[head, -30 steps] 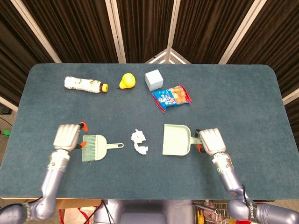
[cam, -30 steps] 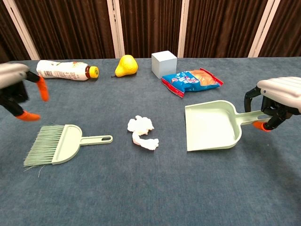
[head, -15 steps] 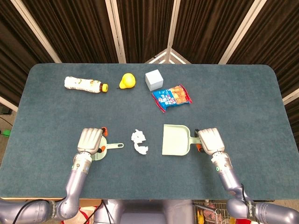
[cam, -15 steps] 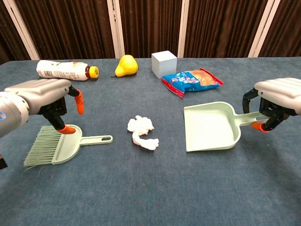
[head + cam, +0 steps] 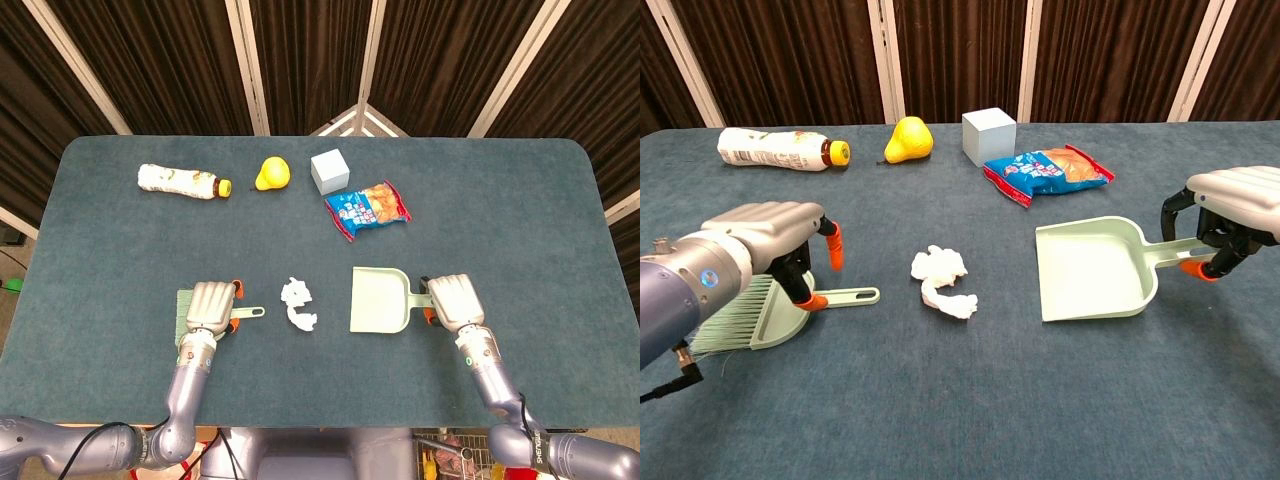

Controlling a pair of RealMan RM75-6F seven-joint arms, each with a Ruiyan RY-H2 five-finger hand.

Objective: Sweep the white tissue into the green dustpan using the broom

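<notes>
Head view: left hand (image 5: pixel 211 306) has slid right across the lower left of the frame and now sits over the broom (image 5: pixel 184 316), covering the head and the root of the handle; only the bristle edge and the handle tip show. A second ago it was well left of the broom. Grip can't be read from above. Right hand (image 5: pixel 452 301) is at the dustpan (image 5: pixel 378 300) handle, lower right, about where it was. White tissue (image 5: pixel 297 304) lies on the desk (image 5: pixel 500 210) between broom and dustpan, touching neither, unmoved.

Chest view: left hand's fingers (image 5: pixel 834 245) are apart and curled down over the broom's handle root; one orange tip looks to touch the broom, the other is up. Not closed, nothing lifted, so not yet grasped. Right hand is clenched around the dustpan handle at far right; the pan has shifted slightly, mouth facing the tissue at frame centre.

Meaning: pan is secured, broom grasp is the step in hand. Sweep not started. Next needs the left hand to close on the handle, which lies flat, so a low pinch.

Bottle (image 5: pixel 183 181), pear (image 5: pixel 271 173), white cube (image 5: pixel 329 170) and snack bag (image 5: pixel 367 208) sit along the far side, clear of the work.
</notes>
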